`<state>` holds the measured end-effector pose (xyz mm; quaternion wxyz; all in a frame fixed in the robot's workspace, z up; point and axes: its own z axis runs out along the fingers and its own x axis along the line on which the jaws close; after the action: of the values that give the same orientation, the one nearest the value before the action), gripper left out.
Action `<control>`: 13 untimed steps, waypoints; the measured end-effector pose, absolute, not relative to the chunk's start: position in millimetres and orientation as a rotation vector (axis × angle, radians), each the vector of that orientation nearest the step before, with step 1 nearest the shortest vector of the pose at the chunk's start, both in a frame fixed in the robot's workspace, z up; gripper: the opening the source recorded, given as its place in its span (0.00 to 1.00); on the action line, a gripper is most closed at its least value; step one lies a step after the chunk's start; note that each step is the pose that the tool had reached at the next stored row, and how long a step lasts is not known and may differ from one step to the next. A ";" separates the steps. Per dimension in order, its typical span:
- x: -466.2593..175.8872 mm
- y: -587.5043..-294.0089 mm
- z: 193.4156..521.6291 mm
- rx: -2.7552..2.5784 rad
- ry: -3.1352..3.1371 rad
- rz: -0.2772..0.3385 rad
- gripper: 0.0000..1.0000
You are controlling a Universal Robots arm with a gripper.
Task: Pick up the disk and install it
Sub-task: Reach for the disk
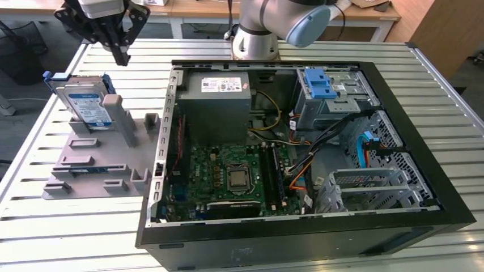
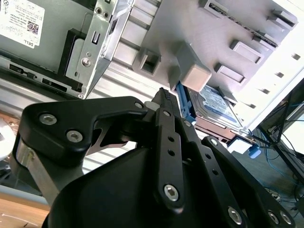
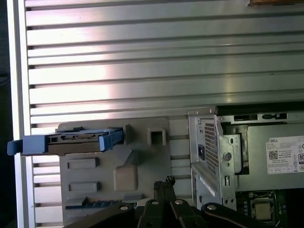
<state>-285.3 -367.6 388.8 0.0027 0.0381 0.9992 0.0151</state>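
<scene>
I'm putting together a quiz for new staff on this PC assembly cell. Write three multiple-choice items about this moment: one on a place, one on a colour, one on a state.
1. Where is the disk?
A. upright in the grey holder beside the computer case
B. inside the case
C. in the end effector

2. What colour is the frame around the disk?
A. red
B. blue
C. yellow

3. What is the end effector's state?
A. shut on the disk
B. shut, holding nothing
C. resting inside the case

Answers:
1 A: the disk stands in the holder, at the exterior view's left of the case.
2 B: blue plastic edges it in the first wrist view.
3 B: it hangs above the holder with its fingers together, apart from the disk.
</scene>
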 end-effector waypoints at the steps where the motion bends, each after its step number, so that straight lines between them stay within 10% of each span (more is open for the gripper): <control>1: -286.2 -367.4 388.8 0.119 3.134 0.047 0.11; 13: -296.5 -363.8 388.5 0.119 3.134 0.047 0.11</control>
<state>-296.5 -363.8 388.5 0.0027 0.0381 0.9992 0.0150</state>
